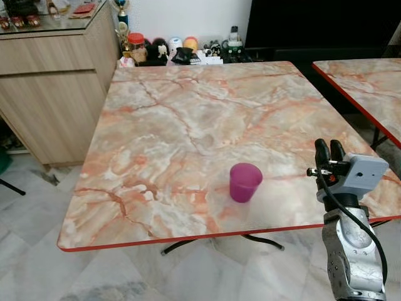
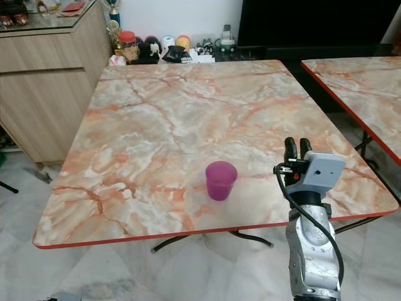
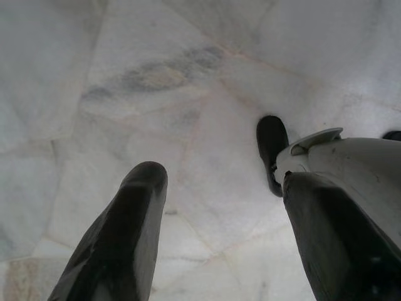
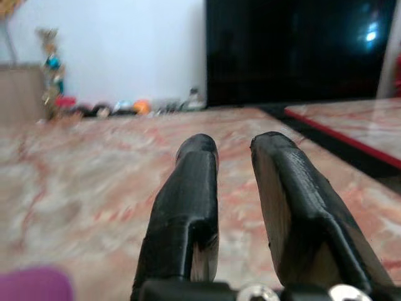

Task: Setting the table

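Note:
A purple cup [image 1: 244, 182] stands upright on the marble-patterned table [image 1: 188, 113], near its front edge and a little right of the middle. My right gripper [image 1: 329, 150] is raised over the table's front right part, a short way right of the cup and apart from it. Its fingers point away from me, open with nothing between them. In the right wrist view the cup's rim [image 4: 31, 285] shows low beside the fingers [image 4: 188, 188]. My left gripper [image 3: 219, 188] hangs open over the pale floor tiles.
A second marble table [image 1: 369, 88] stands to the right across a narrow gap. A wooden cabinet [image 1: 50, 94] stands at the left. Jars and small figures [image 1: 169, 50] line a raised surface by the wall behind the table, next to a dark screen [image 1: 313, 25].

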